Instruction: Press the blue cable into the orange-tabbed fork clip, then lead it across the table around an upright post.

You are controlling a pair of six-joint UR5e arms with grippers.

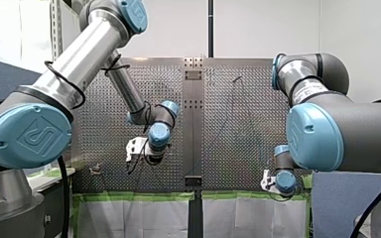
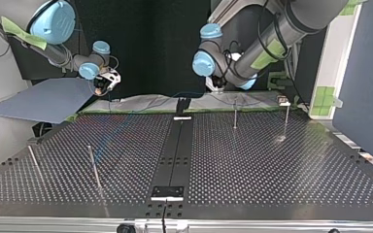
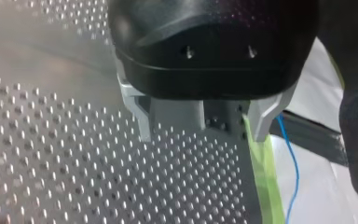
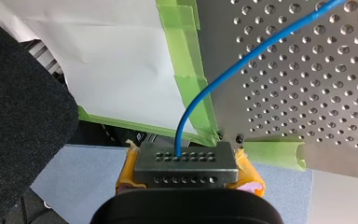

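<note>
**Observer 1:** Report the state of my right claw (image 4: 185, 161).

**Observer 2:** Closed on a perforated metal block. The blue cable (image 4: 242, 60) runs down into the top of that block, with the yellow pads (image 4: 249, 175) showing on either side. From the block the cable rises, bends, and runs out across the perforated bench (image 4: 307, 93).

**Observer 1:** Position of that claw?

**Observer 2:** Just off a bench corner, above a blue-grey panel (image 4: 74, 186). Green tape (image 4: 186, 70) edges the bench ahead of it, and a white sheet (image 4: 112, 60) lies beyond the tape. In the front view the claw sits low at the right, at the bench's near edge.

**Observer 1:** State of my left claw (image 3: 204, 133)?

**Observer 2:** Spread wide, with nothing held. The gap between its grey metal fingers (image 3: 144, 121) shows only perforated plate, a dark bolted bracket and some green tape. The claw hangs over the bench just inside the taped edge.

**Observer 1:** Is the cable near it?

**Observer 2:** Yes. A length of the blue cable runs just beside one finger, outside the gap, over the white sheet. I cannot tell whether it touches that finger.

**Observer 1:** Other fixtures?

**Observer 2:** Thin upright posts (image 2: 235, 116) stand on the bench, two at the top view's right and two at its left. The cable's run relative to them is too faint to trace.
</note>
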